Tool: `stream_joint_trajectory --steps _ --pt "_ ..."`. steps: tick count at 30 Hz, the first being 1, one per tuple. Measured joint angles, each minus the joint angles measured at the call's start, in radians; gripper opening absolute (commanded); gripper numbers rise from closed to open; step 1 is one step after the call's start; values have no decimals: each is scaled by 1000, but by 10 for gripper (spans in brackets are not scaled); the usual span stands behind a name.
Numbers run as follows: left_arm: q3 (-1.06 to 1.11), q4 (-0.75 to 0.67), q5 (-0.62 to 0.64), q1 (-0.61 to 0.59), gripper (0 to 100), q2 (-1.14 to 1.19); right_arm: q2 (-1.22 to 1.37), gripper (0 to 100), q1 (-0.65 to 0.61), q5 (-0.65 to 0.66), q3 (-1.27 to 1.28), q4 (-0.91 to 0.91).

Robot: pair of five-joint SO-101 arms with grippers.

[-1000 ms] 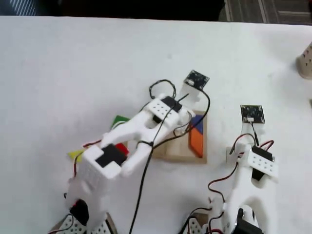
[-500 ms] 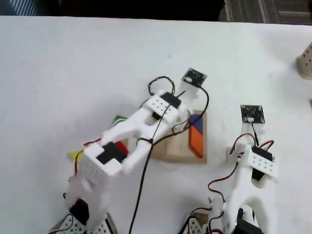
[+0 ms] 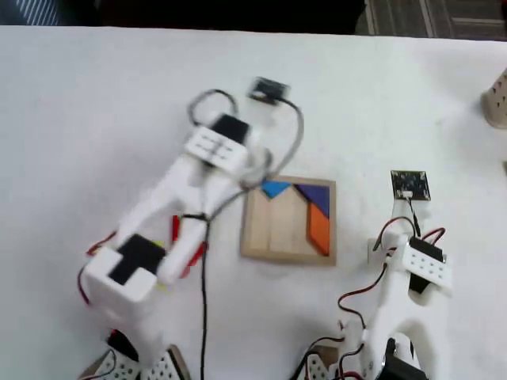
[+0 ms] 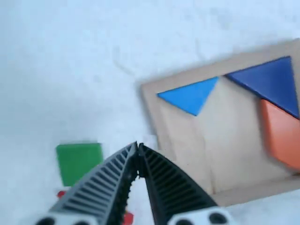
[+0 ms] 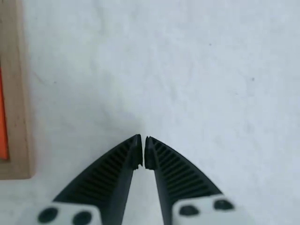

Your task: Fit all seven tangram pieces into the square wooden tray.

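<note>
The square wooden tray (image 3: 265, 241) lies mid-table. In it sit a light blue triangle (image 3: 275, 188), a dark blue triangle (image 3: 315, 195) and an orange piece (image 3: 318, 226); the rest of its floor is bare wood. My left arm (image 3: 212, 148) stands just left of the tray. My left gripper (image 4: 137, 148) is shut on nothing and hovers over the cloth beside the tray's rim (image 4: 149, 117), near a green square (image 4: 78, 161). A red piece (image 3: 188, 247) peeks out under that arm. My right gripper (image 5: 143, 151) is shut and empty over bare table, right of the tray's edge (image 5: 13, 93).
A white cloth covers the table. A beige object (image 3: 497, 99) stands at the far right edge. The dark far edge of the table runs along the top of the high view. Both arm bases sit at the near edge.
My left arm has swung left and back off the tray, uncovering the light blue triangle now lying in it. The right arm has not moved.
</note>
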Motion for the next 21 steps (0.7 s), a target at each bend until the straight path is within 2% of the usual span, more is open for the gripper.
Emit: stream_joint_trajectory --steps 4,9,15,21 --pt "2 34 0 -89 23 -26 0 21 0 0 0 0" --pt "117 9 -130 -107 23 -92 0 21 0 0 0 0" --pt "364 -160 -153 -141 27 -267 0 21 0 0 0 0" --pt "572 -359 -160 -292 28 -359 0 21 0 0 0 0"
